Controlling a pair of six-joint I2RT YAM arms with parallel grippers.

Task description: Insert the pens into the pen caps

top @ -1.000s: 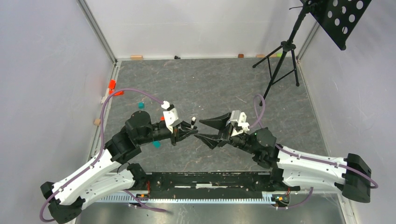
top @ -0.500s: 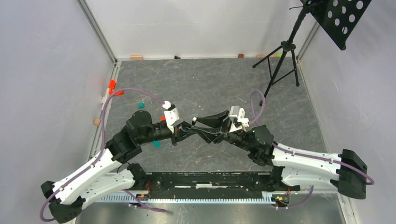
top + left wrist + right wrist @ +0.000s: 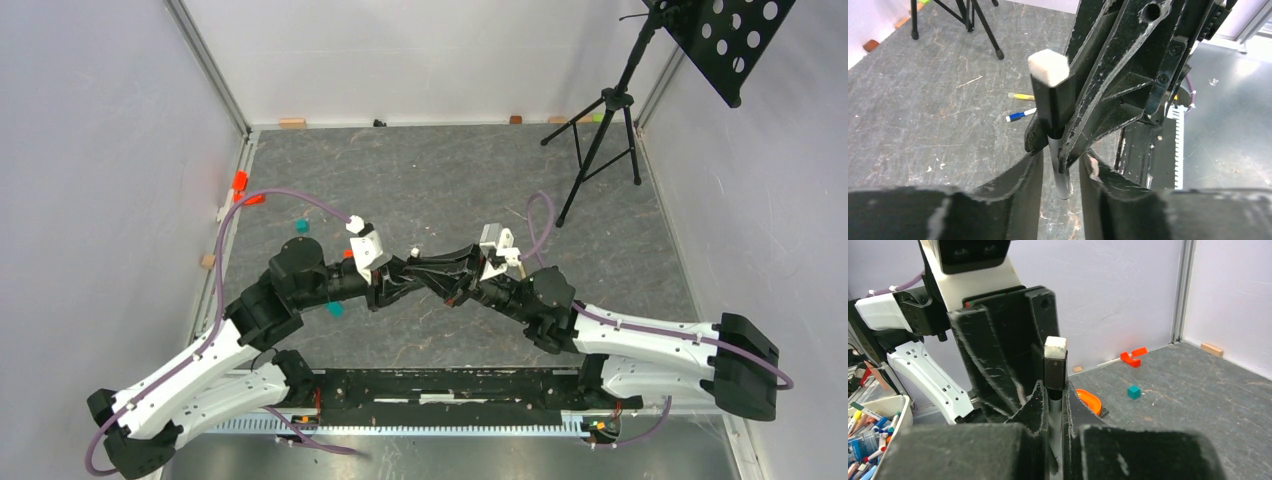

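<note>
A pen (image 3: 1061,172) with a grey-white barrel stands upright between my two grippers over the middle of the mat. On its upper end sits a black cap (image 3: 1054,371) with a white end (image 3: 413,252). My right gripper (image 3: 1055,396) is shut on the barrel just under the cap. My left gripper (image 3: 1060,161) meets it from the opposite side (image 3: 405,276), its jaws open about the same barrel lower down. On the mat lie a yellow pen (image 3: 1021,96) and a white pen with blue ends (image 3: 1020,115).
A black tripod stand (image 3: 600,130) rises at the back right. Teal cubes (image 3: 301,226) (image 3: 335,309) and red pieces (image 3: 240,182) lie at the left. An orange part (image 3: 1089,401) lies near the grippers. A tub of markers (image 3: 873,425) is off the mat.
My right gripper has moved left from open jaws apart from the pen onto it and shut on the barrel. The left arm has stayed in place and let go of the pen.
</note>
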